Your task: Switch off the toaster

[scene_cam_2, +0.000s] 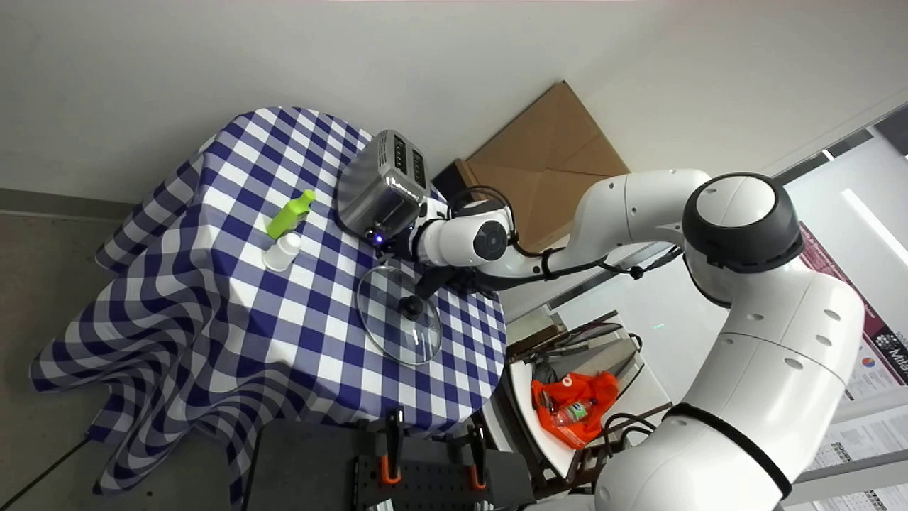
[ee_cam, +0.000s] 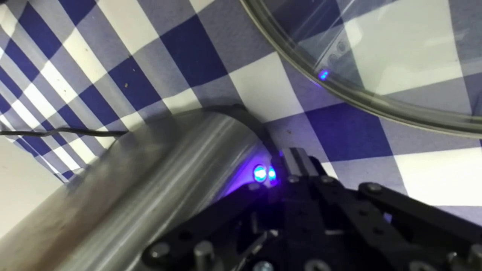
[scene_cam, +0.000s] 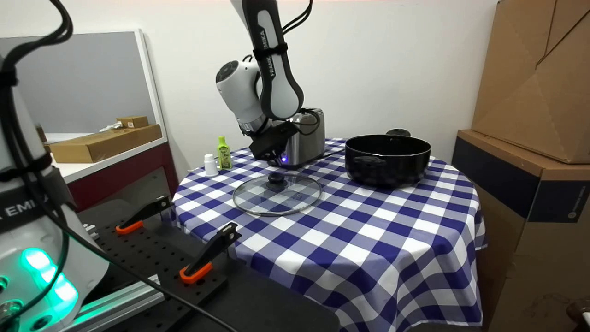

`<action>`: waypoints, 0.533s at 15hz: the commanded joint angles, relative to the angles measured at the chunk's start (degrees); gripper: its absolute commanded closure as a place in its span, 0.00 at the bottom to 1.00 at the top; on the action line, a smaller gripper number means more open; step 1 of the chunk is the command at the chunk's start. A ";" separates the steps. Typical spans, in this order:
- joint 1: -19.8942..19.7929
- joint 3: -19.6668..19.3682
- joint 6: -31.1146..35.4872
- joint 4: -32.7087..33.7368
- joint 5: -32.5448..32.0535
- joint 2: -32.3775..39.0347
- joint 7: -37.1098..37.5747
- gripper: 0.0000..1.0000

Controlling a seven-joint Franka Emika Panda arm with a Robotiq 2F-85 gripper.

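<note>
The silver toaster (scene_cam: 312,138) stands upright at the back of the checked table. It also shows in an exterior view (scene_cam_2: 372,195), with its slots facing up, and in the wrist view (ee_cam: 162,184) at the lower left. A blue-violet light (ee_cam: 260,173) glows low on its end panel, with a second bright spot beside it. My gripper (ee_cam: 300,162) is shut and empty, its fingertips low beside the lit end panel. I cannot tell whether they touch it. My arm hides part of the toaster in both exterior views, and the fingers hide part of the panel in the wrist view.
A glass lid (scene_cam: 258,196) with a black knob lies just in front of the gripper. A black pot (scene_cam: 392,168) stands beside the toaster. A green bottle (scene_cam_2: 289,216) and a white bottle (scene_cam_2: 282,252) stand at the other side. A black cord (ee_cam: 64,130) runs from the toaster.
</note>
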 commanded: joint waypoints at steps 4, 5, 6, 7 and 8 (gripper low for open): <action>-1.19 1.99 -1.45 3.18 -1.79 2.71 1.46 1.00; -1.54 2.79 -1.62 3.70 -2.18 2.87 1.80 1.00; -1.87 3.45 -1.65 4.01 -2.49 3.01 1.99 1.00; -2.48 4.38 -1.76 3.99 -3.16 2.94 2.38 1.00; -2.83 4.75 -1.75 3.86 -3.22 2.84 2.37 1.00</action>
